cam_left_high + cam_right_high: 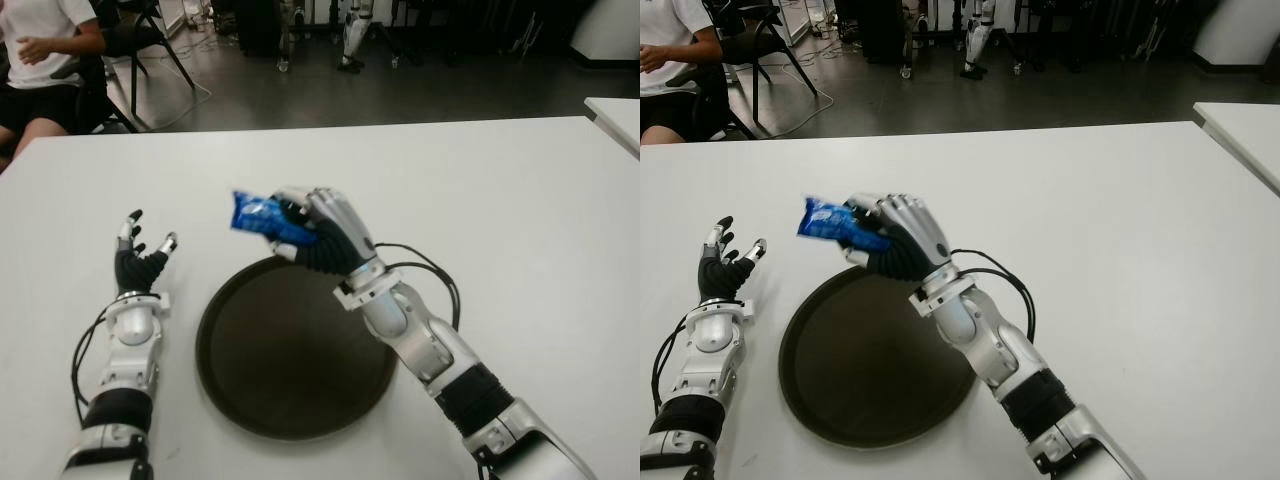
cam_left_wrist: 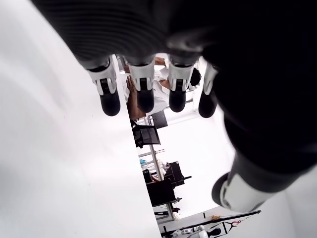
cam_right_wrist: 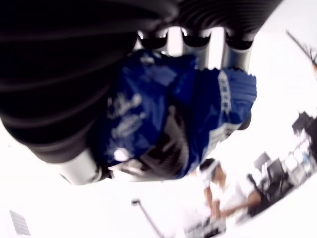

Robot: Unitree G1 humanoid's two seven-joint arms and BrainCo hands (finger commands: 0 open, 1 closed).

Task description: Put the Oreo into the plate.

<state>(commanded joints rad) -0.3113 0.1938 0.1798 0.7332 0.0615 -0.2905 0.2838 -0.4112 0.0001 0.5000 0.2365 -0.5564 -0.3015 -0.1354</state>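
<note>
Two hands show in our eye views, and only one is at work: our right hand [image 1: 322, 232], at the centre of the frame, has its fingers [image 3: 237, 34] curled tight around the blue Oreo packet [image 1: 262, 217], whose free end sticks out toward the left. We hold the packet in the air just over the far rim of the round dark plate [image 1: 215, 365], which lies at lower centre on the white table [image 1: 520, 200]. Our left hand [image 1: 140, 262] shows just left of the plate with its fingers [image 2: 110, 96] spread and holding nothing. We see bare table on every side. A seated person [image 1: 40, 50] shows beyond the table's far edge, upper left.
</note>
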